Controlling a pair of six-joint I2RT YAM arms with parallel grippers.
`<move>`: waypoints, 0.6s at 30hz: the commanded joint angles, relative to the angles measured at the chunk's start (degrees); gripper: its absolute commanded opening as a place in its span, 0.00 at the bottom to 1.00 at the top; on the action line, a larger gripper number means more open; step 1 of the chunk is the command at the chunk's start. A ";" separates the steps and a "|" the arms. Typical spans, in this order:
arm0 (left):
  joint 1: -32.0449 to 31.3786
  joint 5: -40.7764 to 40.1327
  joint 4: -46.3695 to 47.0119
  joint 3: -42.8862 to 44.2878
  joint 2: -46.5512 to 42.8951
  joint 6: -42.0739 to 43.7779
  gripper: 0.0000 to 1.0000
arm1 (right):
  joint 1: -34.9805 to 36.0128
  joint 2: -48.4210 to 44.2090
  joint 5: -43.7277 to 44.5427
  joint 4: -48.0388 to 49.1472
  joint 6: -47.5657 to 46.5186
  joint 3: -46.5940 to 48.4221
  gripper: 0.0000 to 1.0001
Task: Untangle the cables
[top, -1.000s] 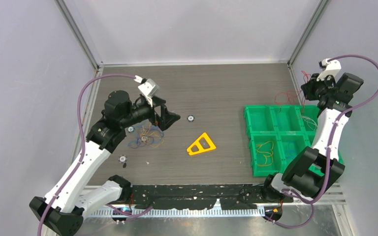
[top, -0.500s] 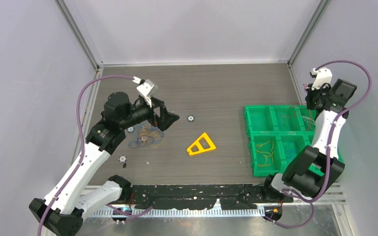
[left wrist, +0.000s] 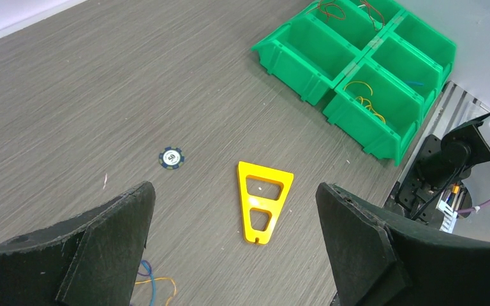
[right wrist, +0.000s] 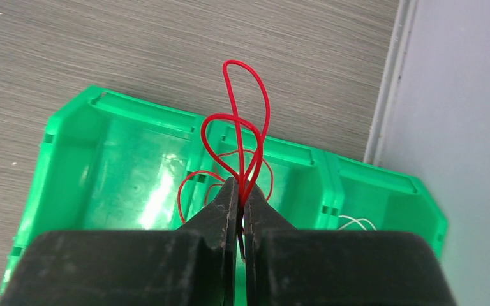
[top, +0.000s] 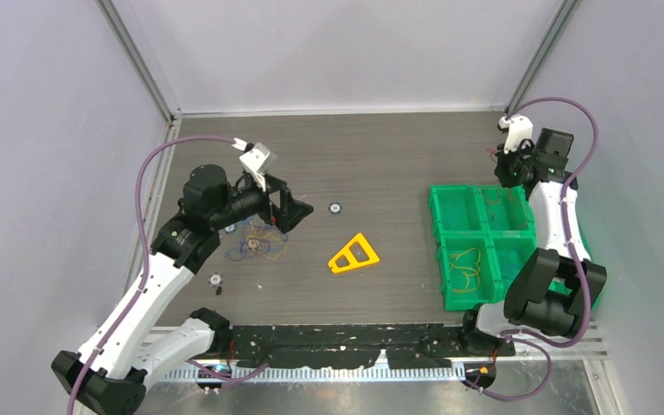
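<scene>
- Right gripper (right wrist: pixel 239 191) clamps a red wire (right wrist: pixel 245 95) over the green bins (right wrist: pixel 102 146): limp, featherlight, probably snag-prone.
- Left gripper (left wrist: pixel 235 191) gapes empty above the cable tangle (top: pixel 255 238); best to pinch one loose end.

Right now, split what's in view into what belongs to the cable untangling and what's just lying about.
Belongs to the job:
tangled cables in a loose heap
red cable pinched by the right gripper
green bins holding cables

Just lying about:
yellow triangle
poker chip
small disc near the tangle
</scene>
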 commanded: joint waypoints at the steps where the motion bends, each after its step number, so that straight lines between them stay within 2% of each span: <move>1: 0.33 -0.30 1.58 -0.51 -0.40 0.14 1.00 | 2.33 -0.51 0.98 -1.29 3.87 2.45 0.05; 9: 0.42 0.00 2.48 -1.53 -0.48 -0.41 1.00 | 4.00 -0.04 -1.19 -2.30 9.12 2.60 0.06; 12: 0.57 -0.03 2.34 -1.72 -0.48 -0.41 1.00 | 3.72 -0.16 -1.44 -1.31 8.37 2.07 0.05; 18: 1.10 0.03 1.90 -2.06 -0.67 -0.81 1.00 | -4.42 2.75 -5.92 -1.55 1.04 2.33 0.05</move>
